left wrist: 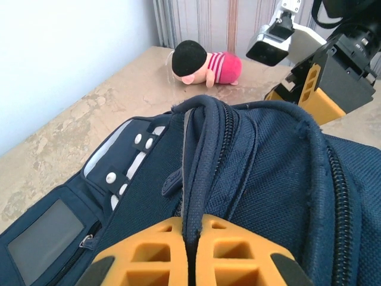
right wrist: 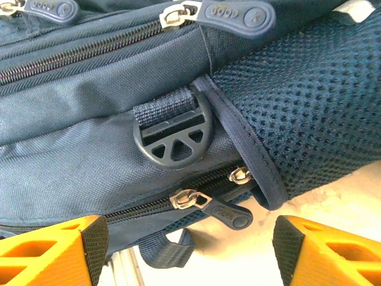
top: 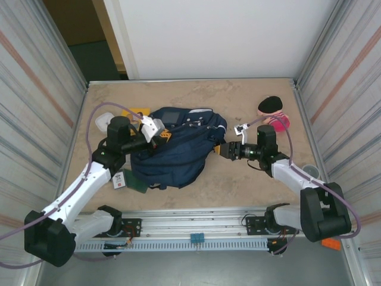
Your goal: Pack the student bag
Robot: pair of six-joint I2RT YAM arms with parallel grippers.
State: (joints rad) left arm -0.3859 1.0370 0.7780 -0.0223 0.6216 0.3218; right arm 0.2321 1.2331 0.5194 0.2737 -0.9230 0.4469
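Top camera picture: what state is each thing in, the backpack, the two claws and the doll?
Backpack, lying on the table, pinched by one claw.
Left gripper, shut on a fabric ridge of the backpack.
Right gripper, open, at the backpack's side.
Doll, lying down, apart from the backpack.

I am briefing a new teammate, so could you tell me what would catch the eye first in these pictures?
The navy student bag dominates the middle of the table, a fabric ridge of it pinched in the shut left gripper. The right gripper stands open at the bag's side by a zipper pull, and a pink-striped plush toy lies at the far right.
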